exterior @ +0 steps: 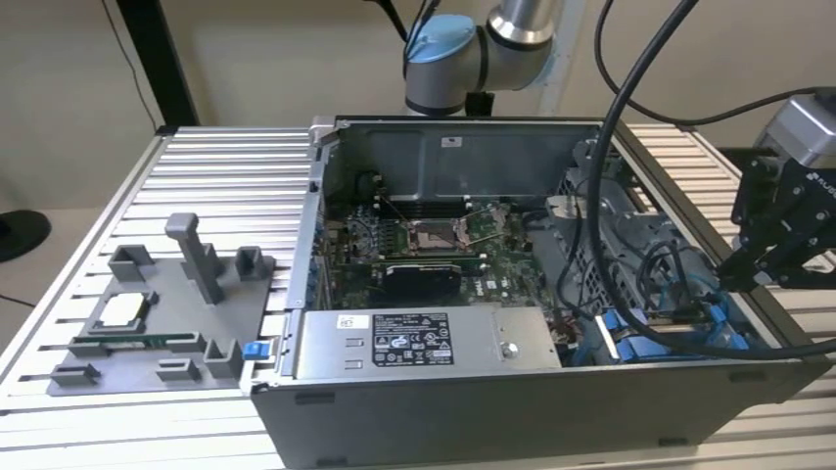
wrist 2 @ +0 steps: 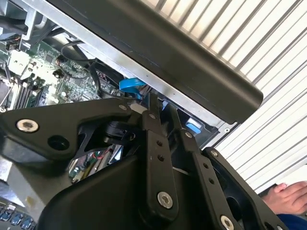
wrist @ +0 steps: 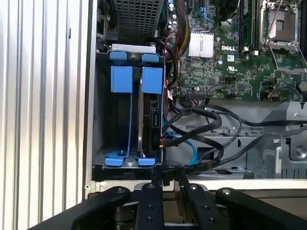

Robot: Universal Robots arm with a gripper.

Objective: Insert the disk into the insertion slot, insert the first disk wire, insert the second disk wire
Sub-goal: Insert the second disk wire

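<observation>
Blue-framed disk [wrist: 152, 81] seemingly lengthwise in slot [wrist: 102, 125]

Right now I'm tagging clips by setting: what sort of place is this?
Probably a robotics lab bench for computer assembly: an open desktop computer case sits on a slatted aluminium table, beside a grey fixture plate of parts, with a robot arm behind.

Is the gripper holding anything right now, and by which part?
Seemingly nothing: the gripper is open, near the insertion slot.

Two blue carriers [wrist: 121, 79], one disk [wrist: 153, 117], one computer case [exterior: 523, 411].
</observation>
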